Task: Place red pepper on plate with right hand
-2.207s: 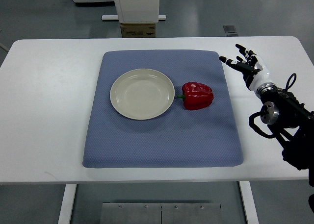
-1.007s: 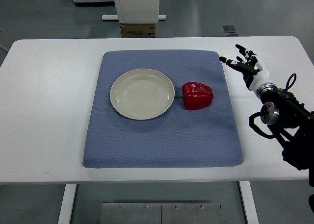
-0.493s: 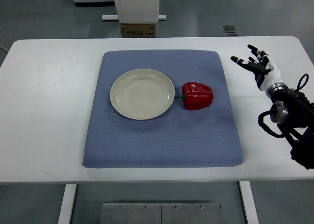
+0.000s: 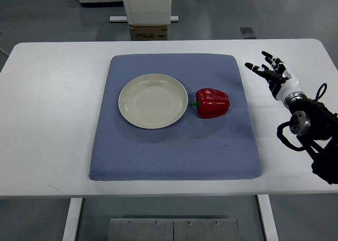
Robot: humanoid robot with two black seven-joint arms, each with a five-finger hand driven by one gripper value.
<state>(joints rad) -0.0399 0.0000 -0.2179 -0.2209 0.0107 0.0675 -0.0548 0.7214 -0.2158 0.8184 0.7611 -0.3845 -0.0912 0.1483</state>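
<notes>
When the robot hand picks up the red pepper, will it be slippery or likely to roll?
The red pepper shows a glossy skin, so it may be somewhat slippery. Its rounded, lobed body could rock or roll if nudged, though the textured blue mat probably damps that. It looks firm, likely hollow and light.

We find no legible text, number or sign. The cardboard box [image 4: 148, 32] beyond the table's far edge carries a pale label with dark print, too small and blurred for us to read. No other markings show.
</notes>
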